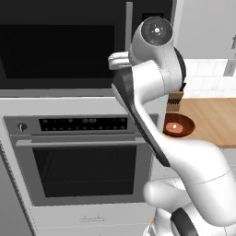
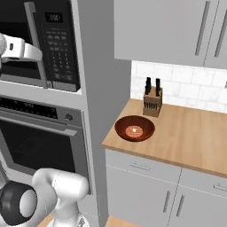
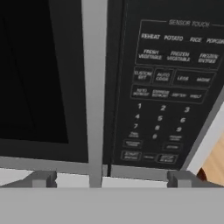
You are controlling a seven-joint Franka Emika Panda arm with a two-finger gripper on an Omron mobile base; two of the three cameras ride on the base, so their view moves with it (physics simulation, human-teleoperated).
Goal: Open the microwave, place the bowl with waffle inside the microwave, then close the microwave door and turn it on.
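Note:
The microwave (image 1: 60, 44) sits built in above the wall oven, and its door (image 3: 39, 74) is closed. A vertical silver handle (image 3: 94, 87) runs between the dark window and the keypad (image 3: 168, 92). My gripper (image 3: 111, 179) is open right in front of the handle's lower part, with one fingertip (image 3: 41, 178) on each side of the bar and not touching it. The hand shows as a white block by the handle (image 2: 34, 40). To the right, the reddish-brown bowl with the waffle (image 2: 134, 128) rests on the wooden counter (image 2: 190, 133), well away from the gripper (image 2: 37, 54).
The wall oven (image 1: 83, 156) with its horizontal handle sits below the microwave. A knife block (image 2: 152, 99) stands behind the bowl against the tiled wall. Upper cabinets (image 2: 168, 31) hang above the counter. My own arm (image 1: 152, 92) crosses in front of the microwave's right side.

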